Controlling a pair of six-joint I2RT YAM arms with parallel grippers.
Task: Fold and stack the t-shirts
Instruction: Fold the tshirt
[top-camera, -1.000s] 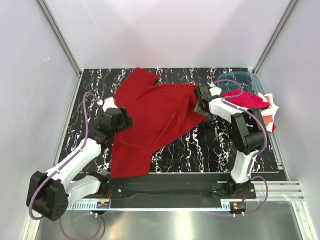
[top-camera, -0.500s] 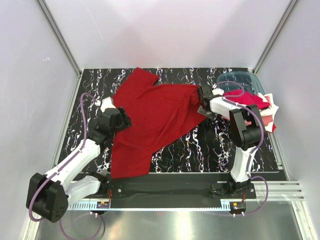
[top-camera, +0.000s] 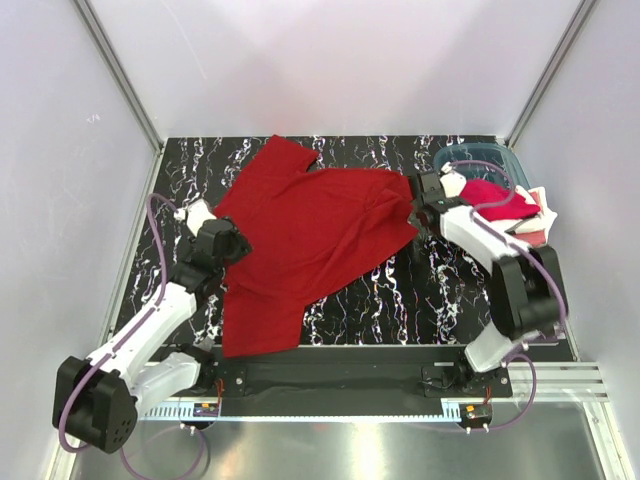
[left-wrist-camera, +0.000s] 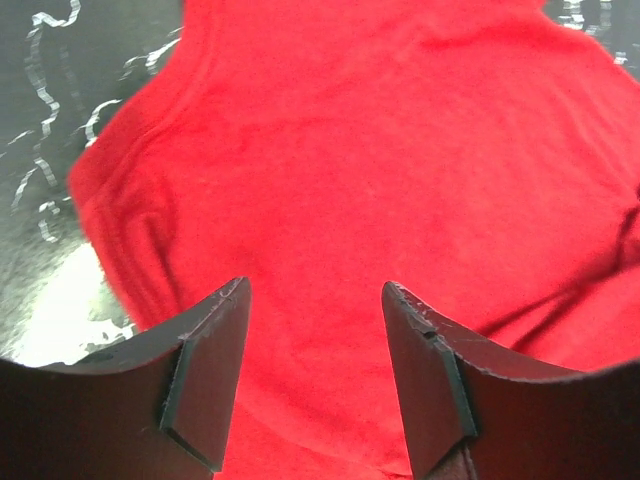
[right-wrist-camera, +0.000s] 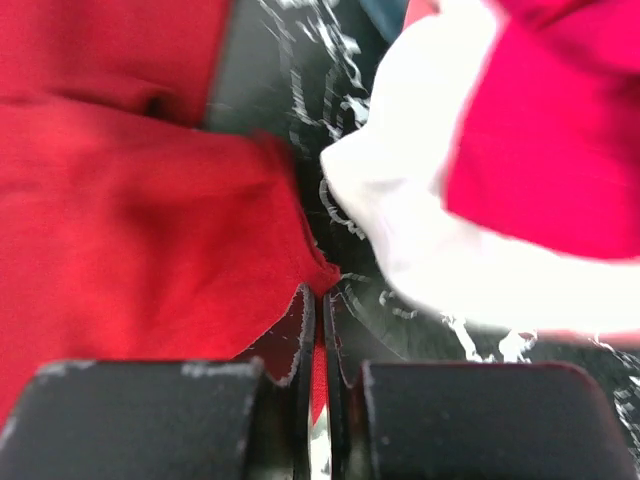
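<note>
A large deep red t-shirt (top-camera: 310, 235) lies spread and wrinkled on the black marbled table (top-camera: 440, 290). My left gripper (top-camera: 232, 243) hovers over the shirt's left side. In the left wrist view the left gripper (left-wrist-camera: 315, 290) is open, with red cloth (left-wrist-camera: 400, 150) below it and nothing between the fingers. My right gripper (top-camera: 418, 200) is at the shirt's right edge. The right wrist view shows the right gripper (right-wrist-camera: 320, 295) shut, pinching a corner of the red shirt (right-wrist-camera: 130, 200). More t-shirts (top-camera: 500, 202), red, pink and white, are piled at the right.
A teal translucent bin (top-camera: 478, 160) stands at the back right, behind the pile. A white shirt (right-wrist-camera: 420, 210) and a pink one (right-wrist-camera: 550, 150) lie close to the right gripper. Grey walls enclose the table on three sides.
The right gripper has shut on the red shirt's right edge and shifted slightly right. The left gripper has moved a little left along the shirt, still open.
</note>
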